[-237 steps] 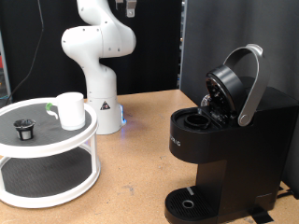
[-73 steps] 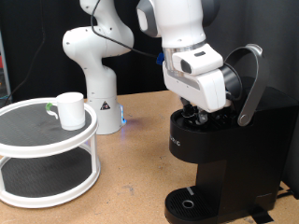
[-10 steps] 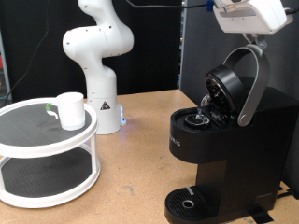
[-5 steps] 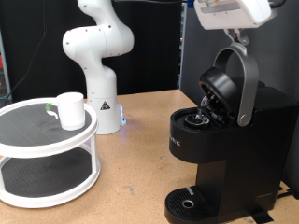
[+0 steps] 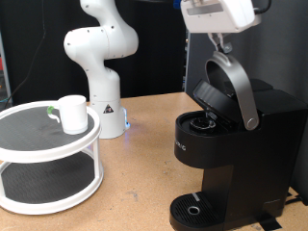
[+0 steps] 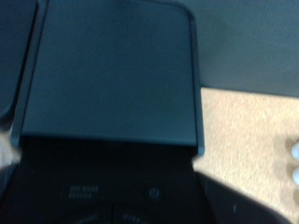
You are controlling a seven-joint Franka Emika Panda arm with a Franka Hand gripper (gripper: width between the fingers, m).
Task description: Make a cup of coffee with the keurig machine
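Keurig machine (image 5: 231,144): we see its lid half down under the pincer (image 5: 222,40), grip unclear; wrist cam shows lid, button panel and tabletop.

Arm (image 5: 99,43) is showing glossy white rounded segments over a flared base (image 5: 109,117) bearing a small dark triangular mark and a blue glow. Gripper (image 5: 223,40) body is showing as a white box with dark fingers.

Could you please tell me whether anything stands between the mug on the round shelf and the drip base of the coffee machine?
Nothing visible does. The mug sits on the white shelf, the bare tabletop lies between, and the machine has an empty drip base. The gripper is up at the lid handle.
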